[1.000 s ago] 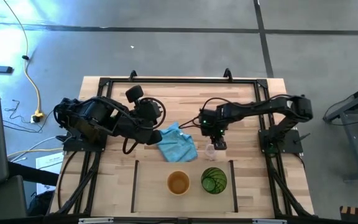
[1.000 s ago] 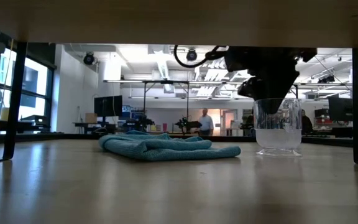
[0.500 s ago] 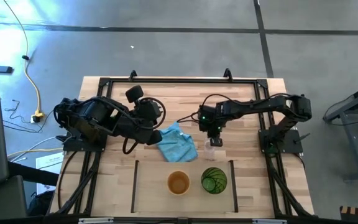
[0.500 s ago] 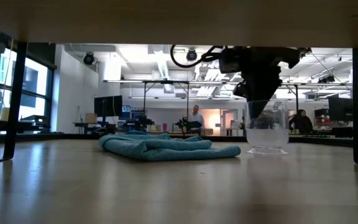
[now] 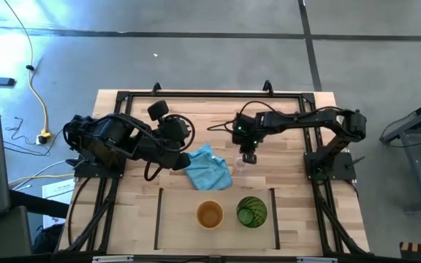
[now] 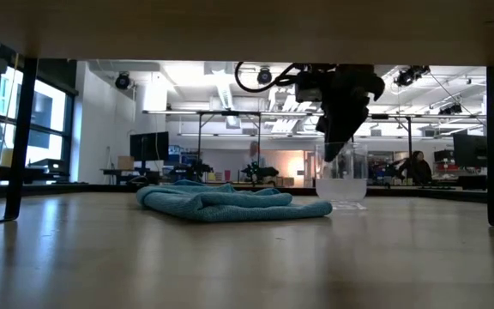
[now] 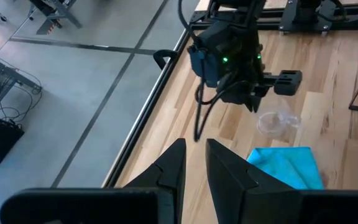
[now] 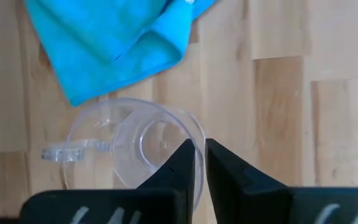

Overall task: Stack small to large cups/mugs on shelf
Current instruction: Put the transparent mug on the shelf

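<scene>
- Small clear glass (image 5: pixel 242 162) upright at frame centre, mouth up, axis vertical, handle sideways.
- Right claw (image 8: pixel 199 163) pinches its rim.
- Left claw (image 7: pixel 194 163) nearly closed, empty.

Both arms are dark, near-black, built of blocky housings joined by rounded joints. The left arm (image 5: pixel 115 139) carries a round black camera module on a short stalk and a looped black cable near the wrist. The right arm (image 5: pixel 305 124) has slimmer tubular links, black cables looping off the wrist, and a lit green indicator lamp (image 7: pixel 225 60) on its wrist housing. Gripper fingers are matte black wedges tapering to narrow tips.
</scene>
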Motion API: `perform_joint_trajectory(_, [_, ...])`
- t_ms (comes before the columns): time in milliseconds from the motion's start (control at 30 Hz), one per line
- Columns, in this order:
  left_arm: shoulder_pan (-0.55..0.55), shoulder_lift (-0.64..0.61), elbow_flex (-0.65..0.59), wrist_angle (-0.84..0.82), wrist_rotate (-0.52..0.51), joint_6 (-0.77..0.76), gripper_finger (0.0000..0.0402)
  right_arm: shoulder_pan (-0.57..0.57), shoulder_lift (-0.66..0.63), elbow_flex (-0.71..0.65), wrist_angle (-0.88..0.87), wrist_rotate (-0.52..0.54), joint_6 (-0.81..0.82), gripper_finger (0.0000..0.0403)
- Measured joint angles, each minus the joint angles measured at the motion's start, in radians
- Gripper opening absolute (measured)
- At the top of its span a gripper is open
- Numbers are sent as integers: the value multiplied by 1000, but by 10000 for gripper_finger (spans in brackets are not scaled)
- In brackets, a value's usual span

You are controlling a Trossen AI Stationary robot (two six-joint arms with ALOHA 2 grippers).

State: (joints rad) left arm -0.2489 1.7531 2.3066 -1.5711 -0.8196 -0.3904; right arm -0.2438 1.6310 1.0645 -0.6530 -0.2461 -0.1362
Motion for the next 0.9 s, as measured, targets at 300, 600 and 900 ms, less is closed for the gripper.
perform_joint_trajectory(300, [0, 0, 0, 0, -4, 0, 51, -52, 0, 0, 55, -21, -2, 26])
perform_joint_trajectory(600, [0, 0, 0, 0, -4, -10, 51, -65, 0, 0, 45, -33, 1, 47])
perform_joint_trajectory(900, [0, 0, 0, 0, -4, -24, 51, -64, -4, 0, -23, -53, 5, 123])
